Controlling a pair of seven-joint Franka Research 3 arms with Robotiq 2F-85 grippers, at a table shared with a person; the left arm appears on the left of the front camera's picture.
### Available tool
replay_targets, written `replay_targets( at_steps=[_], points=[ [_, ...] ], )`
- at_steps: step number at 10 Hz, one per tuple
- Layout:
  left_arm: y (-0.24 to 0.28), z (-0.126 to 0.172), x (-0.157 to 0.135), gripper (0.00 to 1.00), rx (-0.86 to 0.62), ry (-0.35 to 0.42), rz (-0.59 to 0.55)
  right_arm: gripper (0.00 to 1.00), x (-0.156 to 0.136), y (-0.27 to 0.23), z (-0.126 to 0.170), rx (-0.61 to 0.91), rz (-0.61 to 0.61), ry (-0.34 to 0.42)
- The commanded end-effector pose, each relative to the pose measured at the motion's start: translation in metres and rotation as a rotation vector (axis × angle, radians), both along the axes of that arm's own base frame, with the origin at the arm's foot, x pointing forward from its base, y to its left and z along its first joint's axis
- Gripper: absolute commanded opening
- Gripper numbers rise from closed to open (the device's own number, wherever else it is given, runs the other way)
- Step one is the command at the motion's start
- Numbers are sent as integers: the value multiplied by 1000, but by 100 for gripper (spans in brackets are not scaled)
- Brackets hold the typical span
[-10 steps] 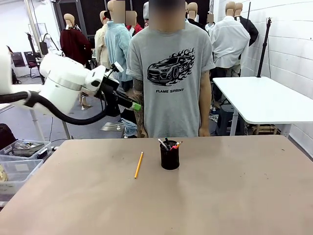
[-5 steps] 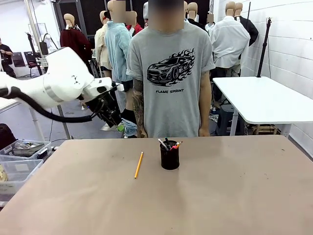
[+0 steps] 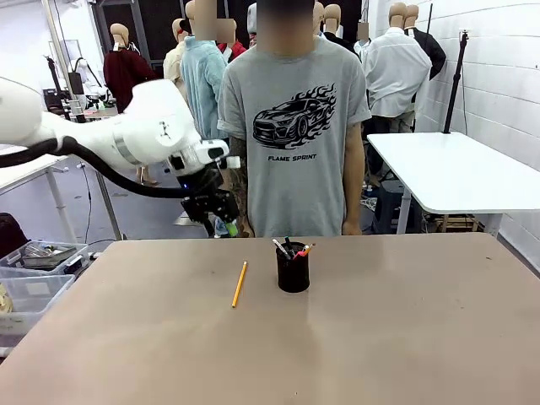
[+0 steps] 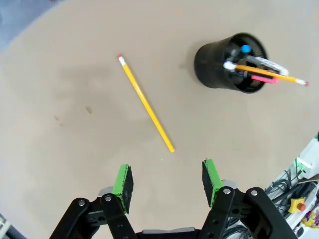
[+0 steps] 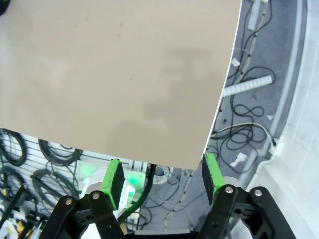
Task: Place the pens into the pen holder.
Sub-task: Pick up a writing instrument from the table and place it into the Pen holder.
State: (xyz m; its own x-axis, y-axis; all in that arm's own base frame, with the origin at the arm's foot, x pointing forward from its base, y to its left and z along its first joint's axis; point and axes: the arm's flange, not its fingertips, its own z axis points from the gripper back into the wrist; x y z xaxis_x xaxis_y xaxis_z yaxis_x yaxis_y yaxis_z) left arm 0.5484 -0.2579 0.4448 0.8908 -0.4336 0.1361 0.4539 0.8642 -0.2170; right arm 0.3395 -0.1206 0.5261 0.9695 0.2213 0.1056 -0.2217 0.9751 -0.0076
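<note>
A yellow pencil (image 3: pixel 240 283) with a pink eraser lies alone on the tan table (image 3: pixel 380 337), left of the black mesh pen holder (image 3: pixel 293 270). Several pens stand in the holder, among them a second yellow pencil (image 4: pixel 269 73), a pink one (image 4: pixel 262 78) and a whitish one (image 4: pixel 266 63). My left gripper (image 3: pixel 224 216) hangs open high over the table's far edge, up and left of the loose pencil (image 4: pixel 146 103). In the left wrist view the gripper (image 4: pixel 167 177) has nothing between its fingers, and the holder (image 4: pixel 214 69) is off to the upper right. My right gripper (image 5: pixel 162 174) is open and empty over a table edge.
A person in a grey printed T-shirt (image 3: pixel 295 126) stands at the far side, right behind the holder, arms down. Clear bins (image 3: pixel 34 270) sit off the table's left. Under the right gripper lie the table's edge (image 5: pixel 219 104) and floor cables (image 5: pixel 249 134).
My left arm has lowered toward the table's far edge, and its gripper now points down. Pencil and holder have not moved.
</note>
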Motion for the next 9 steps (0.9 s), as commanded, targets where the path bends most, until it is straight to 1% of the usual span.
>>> replay_targets(
  at_steps=[1, 3, 4, 5, 6, 9],
  points=[
    [-20, -24, 13, 73, 37, 41, 21, 79, 2, -2, 0, -23, -2, 10],
    [-34, -62, 8, 73, 97, 72, 29, 79, 2, -2, 0, -23, -2, 10],
    [-38, -77, 3, 73, 117, 26, 57, 79, 2, -2, 0, -23, -2, 10],
    [-39, -84, -1, 73, 131, -43, 73, 79, 2, -2, 0, -23, -2, 10],
    [-38, -92, 1, 73, 142, -82, 80, 79, 2, -2, 0, -23, -2, 10],
    [-26, -115, 17, 73, 150, -126, 144, 79, 2, -2, 0, -23, -2, 10]
  ],
)
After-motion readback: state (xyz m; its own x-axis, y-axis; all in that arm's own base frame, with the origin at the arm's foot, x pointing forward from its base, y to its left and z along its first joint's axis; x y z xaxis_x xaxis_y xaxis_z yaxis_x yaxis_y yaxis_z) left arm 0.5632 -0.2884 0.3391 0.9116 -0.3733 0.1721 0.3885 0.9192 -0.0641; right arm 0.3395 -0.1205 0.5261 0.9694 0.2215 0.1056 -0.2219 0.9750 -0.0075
